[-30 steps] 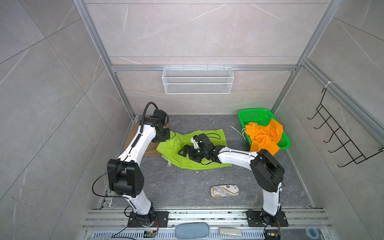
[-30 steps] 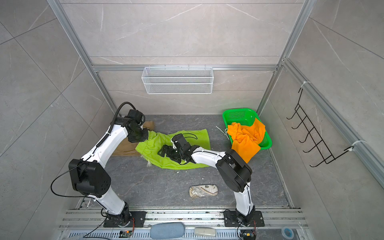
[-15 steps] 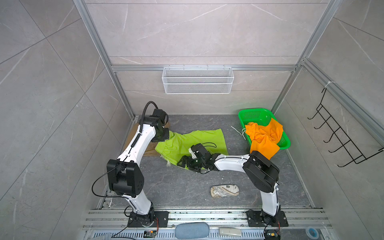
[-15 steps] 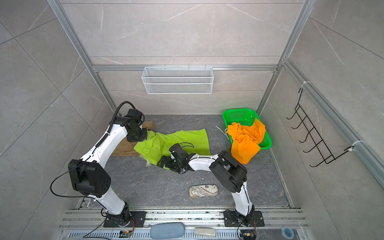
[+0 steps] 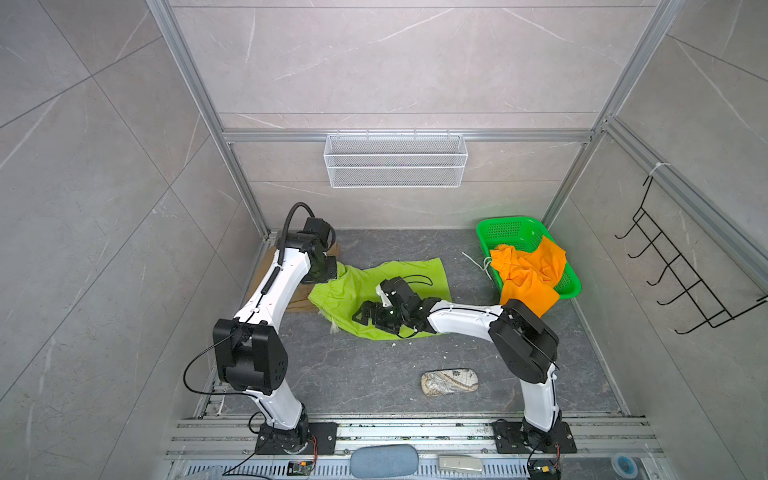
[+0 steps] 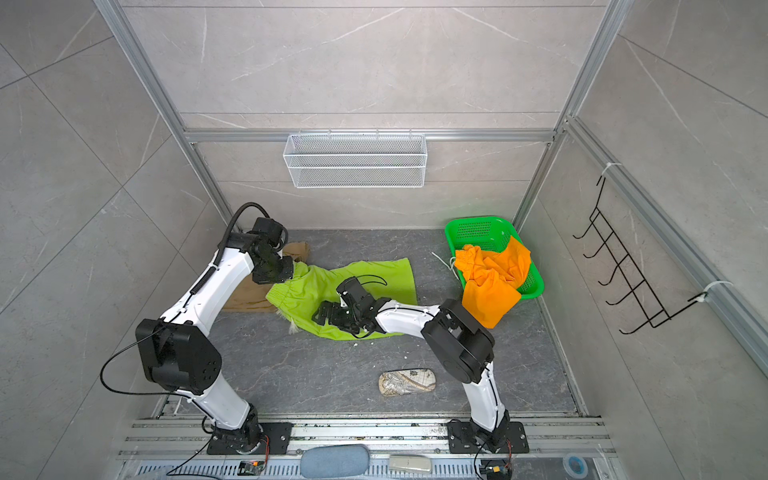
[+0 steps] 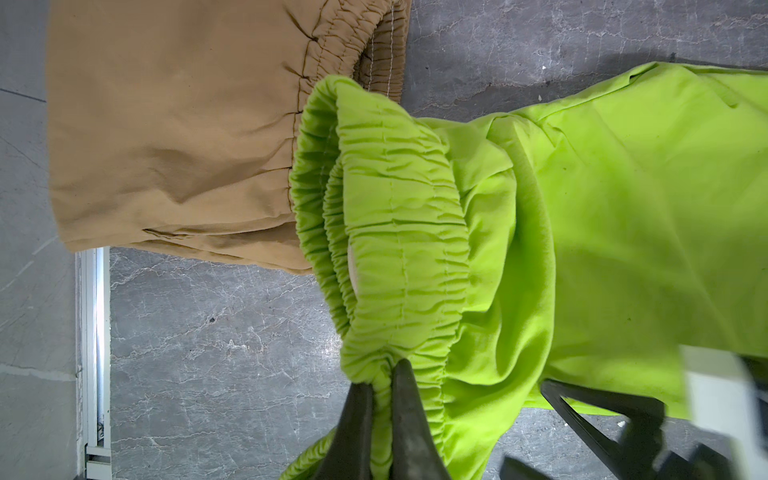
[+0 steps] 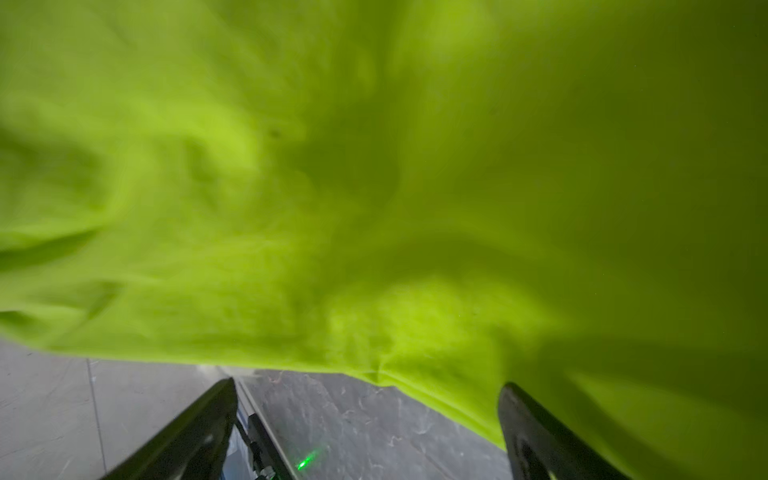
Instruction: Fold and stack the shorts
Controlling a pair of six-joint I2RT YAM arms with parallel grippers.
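Your left gripper pinches the lime green shorts by the waistband. The cloth will likely handle limp and light. Your right gripper, spread wide, should take the hem.

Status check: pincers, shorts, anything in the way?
Left pincer shut on lime shorts waistband. Right pincer open, low over lime shorts. Tan shorts flat beside; orange shorts draped over basket. Pouch apart, not blocking.

On the desk, one pair of shorts lay central, right of a second pair; a third pair sat in the far-right basket; a pouch lay nearer.
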